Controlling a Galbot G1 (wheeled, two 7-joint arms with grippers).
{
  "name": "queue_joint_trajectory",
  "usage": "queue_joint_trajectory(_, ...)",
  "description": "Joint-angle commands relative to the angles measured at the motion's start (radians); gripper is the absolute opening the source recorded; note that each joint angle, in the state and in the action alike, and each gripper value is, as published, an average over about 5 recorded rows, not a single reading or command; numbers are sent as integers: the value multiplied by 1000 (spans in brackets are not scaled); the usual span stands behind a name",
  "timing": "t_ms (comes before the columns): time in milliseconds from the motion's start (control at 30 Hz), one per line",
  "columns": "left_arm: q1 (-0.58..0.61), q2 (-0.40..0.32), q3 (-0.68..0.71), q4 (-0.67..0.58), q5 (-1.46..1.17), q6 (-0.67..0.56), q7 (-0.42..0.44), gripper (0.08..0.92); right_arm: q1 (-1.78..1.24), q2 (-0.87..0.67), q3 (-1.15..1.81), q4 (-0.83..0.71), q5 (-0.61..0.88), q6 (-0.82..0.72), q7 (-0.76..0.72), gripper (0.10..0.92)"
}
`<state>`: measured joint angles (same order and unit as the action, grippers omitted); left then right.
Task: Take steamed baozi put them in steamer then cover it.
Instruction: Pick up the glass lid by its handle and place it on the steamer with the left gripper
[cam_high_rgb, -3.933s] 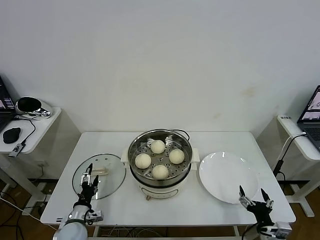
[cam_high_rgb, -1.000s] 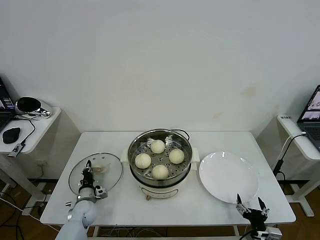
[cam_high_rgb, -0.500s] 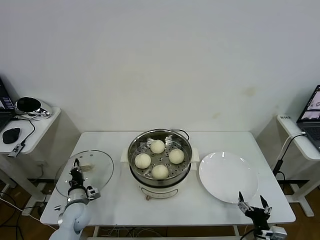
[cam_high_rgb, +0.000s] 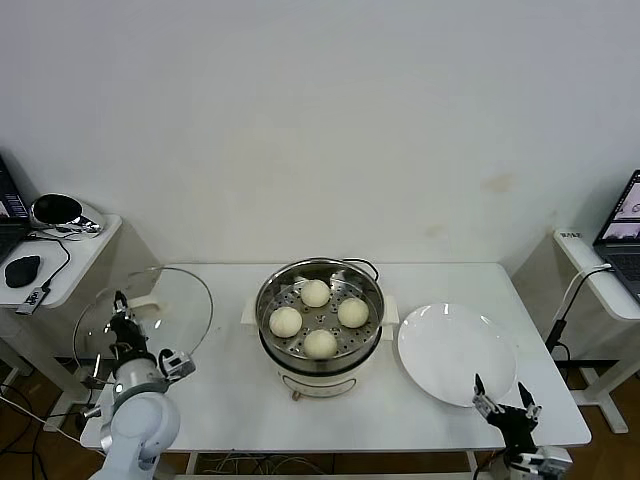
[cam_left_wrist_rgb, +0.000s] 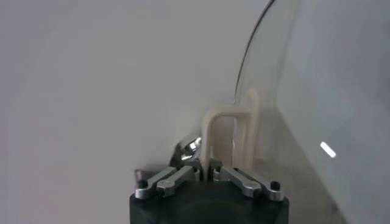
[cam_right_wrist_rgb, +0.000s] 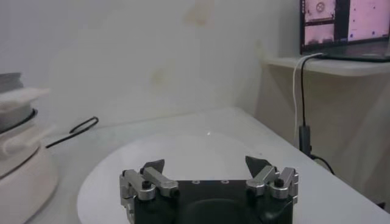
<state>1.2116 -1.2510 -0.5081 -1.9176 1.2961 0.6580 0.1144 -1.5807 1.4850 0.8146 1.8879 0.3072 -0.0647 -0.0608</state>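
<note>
Counting first: four steamed baozi (cam_high_rgb: 319, 319) sit on the perforated tray inside one steamer (cam_high_rgb: 319, 328), one cover (cam_high_rgb: 150, 315) is in the air, and one white plate (cam_high_rgb: 457, 353) lies just to the right of the steamer.

All of it belongs to a white table (cam_high_rgb: 400, 410) set against a plain pale wall (cam_high_rgb: 320, 130), with a small side desk at each edge of the room (a laptop (cam_high_rgb: 622, 225) shows on the right-hand one).

Over the table's left edge, the left gripper (cam_high_rgb: 121, 318) is pinching the cover's cream bar handle (cam_left_wrist_rgb: 228, 137), fingers pressed together on it. The glass disc is lifted clear of the tabletop and tilted only a little, well left of the steamer.

By the front right edge, just in front of the plate, the right gripper (cam_high_rgb: 502, 402) waits with its fingers (cam_right_wrist_rgb: 152, 176) spread wide around nothing.
</note>
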Motion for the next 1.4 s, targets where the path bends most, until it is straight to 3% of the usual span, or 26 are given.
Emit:
queue_joint_trajectory(33, -29, -47, 112, -195, 169, 103, 180, 143, 3, 23, -4, 24, -50, -2, 7, 823)
queue_joint_trajectory(800, -387, -276, 547, 88, 275, 119, 309, 143, 28, 67, -1, 6, -112, 6, 8, 823)
queue_joint_trajectory(1133, -419, -342, 644, 196, 228, 121, 250, 143, 31, 69, 7, -18, -112, 8, 7, 823)
queue_joint_trajectory(1400, -395, -349, 632, 252, 334, 121, 228, 143, 51, 68, 6, -24, -112, -1, 7, 823)
